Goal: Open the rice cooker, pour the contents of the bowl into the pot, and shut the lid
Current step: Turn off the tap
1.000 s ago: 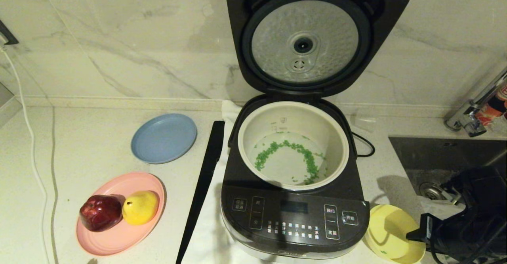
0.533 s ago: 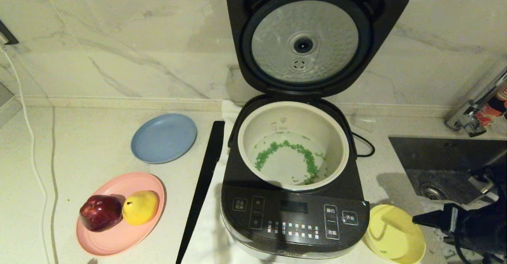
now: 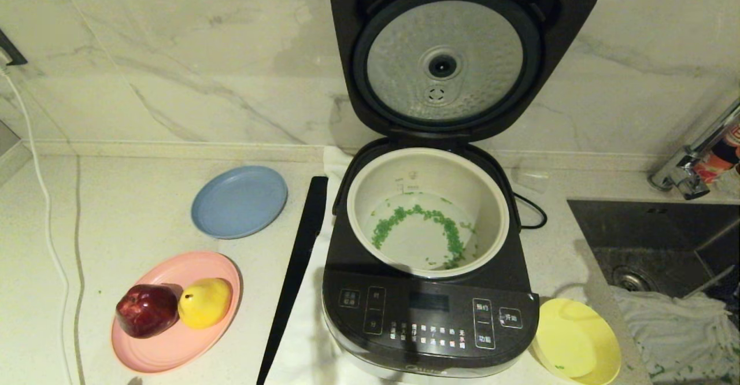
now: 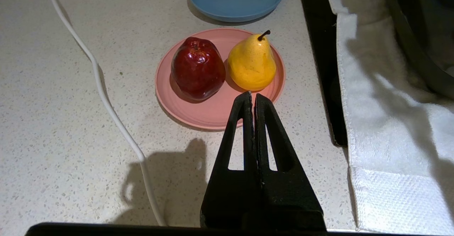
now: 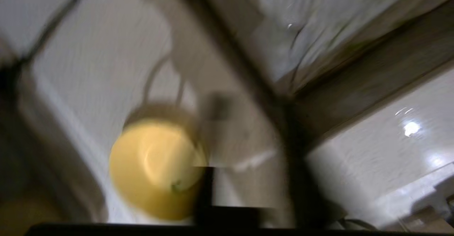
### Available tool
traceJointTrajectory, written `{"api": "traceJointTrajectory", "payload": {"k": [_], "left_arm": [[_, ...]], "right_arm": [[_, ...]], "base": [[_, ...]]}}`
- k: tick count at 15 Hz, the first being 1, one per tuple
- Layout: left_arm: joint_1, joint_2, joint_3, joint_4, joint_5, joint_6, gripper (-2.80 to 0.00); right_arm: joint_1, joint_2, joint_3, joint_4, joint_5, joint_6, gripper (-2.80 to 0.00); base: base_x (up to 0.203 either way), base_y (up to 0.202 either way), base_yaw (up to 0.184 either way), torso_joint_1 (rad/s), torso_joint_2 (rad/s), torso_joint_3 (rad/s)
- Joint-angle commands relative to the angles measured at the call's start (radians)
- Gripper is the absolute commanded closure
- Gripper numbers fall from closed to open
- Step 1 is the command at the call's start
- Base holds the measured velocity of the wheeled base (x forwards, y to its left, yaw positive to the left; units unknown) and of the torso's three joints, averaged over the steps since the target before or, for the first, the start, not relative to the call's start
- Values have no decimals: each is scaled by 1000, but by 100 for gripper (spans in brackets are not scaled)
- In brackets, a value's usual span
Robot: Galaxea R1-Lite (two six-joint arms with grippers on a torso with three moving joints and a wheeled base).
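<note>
The rice cooker [image 3: 430, 292] stands in the middle of the head view on a white towel [image 3: 300, 344]; its lid [image 3: 445, 55] is raised upright against the marble wall [image 3: 173, 55], showing the dimpled silver disc ringed by a black seal. The cream pot [image 3: 491, 200] sits open inside the cooker; the green bits [image 3: 445, 229] lie in a loose arc on its bottom. The yellow bowl [image 3: 578, 339] rests on the counter [image 3: 127, 211] at the lower right of the frame, just beside the cooker's front corner; only a few green specks cling inside it. Right of the bowl a sink [image 3: 653, 229] is sunk into the counter, with a crumpled grey cloth [image 3: 670, 327] at its near edge and a tap [image 3: 688, 165] above it.

At centre left lies a blue plate [image 3: 239, 201]; below it a pink plate [image 3: 173, 344] carries a red apple [image 3: 147, 310] and a yellow pear [image 3: 205, 302], touching each other; a black strip [image 3: 295, 275] lies between the plates and the cooker.

The left gripper [image 4: 252, 99] hovers in front of the pink plate, its two fingers pressed together with nothing between them. The right gripper barely shows at the right edge of the head view; its own wrist view is smeared, with the bowl at lower left, and its fingers are closed and carry nothing.
</note>
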Motion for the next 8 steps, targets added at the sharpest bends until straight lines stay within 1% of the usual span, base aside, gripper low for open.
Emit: {"api": "traceJointTrajectory", "payload": {"k": [1, 3, 4, 6, 8], "left_arm": [[0, -1, 9, 0, 0, 0, 0], [0, -1, 9, 0, -1, 0, 0], [0, -1, 9, 0, 0, 0, 0], [0, -1, 9, 0, 0, 0, 0], [0, -1, 9, 0, 0, 0, 0]], "right_arm": [[-70, 28, -11, -58, -28, -10, 0], [-119, 76, -3, -140, -112, -51, 0], [-138, 95, 0, -179, -136, -60, 0], [-197, 144, 6, -279, -153, -83, 0], [-227, 204, 19, -415, -180, -104, 0]], "base": [[0, 0, 0, 0, 0, 0], [0, 0, 0, 0, 0, 0], [0, 0, 0, 0, 0, 0], [0, 0, 0, 0, 0, 0], [0, 0, 0, 0, 0, 0]]}}
